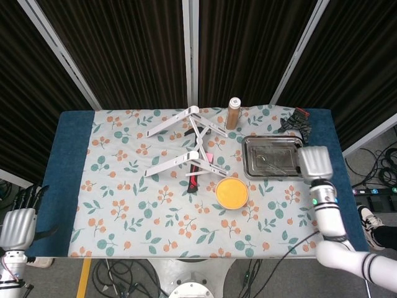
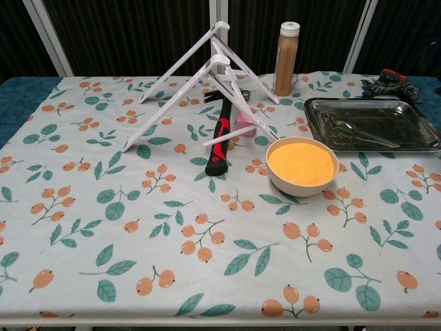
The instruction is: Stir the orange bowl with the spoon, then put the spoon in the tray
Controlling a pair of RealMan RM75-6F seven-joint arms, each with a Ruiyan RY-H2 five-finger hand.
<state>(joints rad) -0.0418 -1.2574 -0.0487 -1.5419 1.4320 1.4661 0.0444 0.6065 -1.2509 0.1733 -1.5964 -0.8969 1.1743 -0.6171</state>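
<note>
The orange bowl (image 1: 231,192) (image 2: 302,164), full of orange powder, stands on the flowered cloth just left of and in front of the metal tray (image 1: 247,162) (image 2: 313,123). The spoon (image 1: 273,162) (image 2: 362,132) lies flat inside the tray, with nothing touching it. My right hand (image 1: 313,162) hovers just outside the tray's right rim. Only its back shows, it holds nothing, and the chest view does not show it. My left hand (image 1: 18,222) hangs off the table's front left corner with its fingers spread and nothing in them.
One white folding stand sits at the middle back. A red and black hammer (image 1: 193,177) (image 2: 219,146) lies beside it, left of the bowl. A brown bottle (image 1: 233,113) (image 2: 286,48) stands behind the tray, and a black and red bundle (image 1: 293,121) (image 2: 389,83) sits at the tray's far right corner.
</note>
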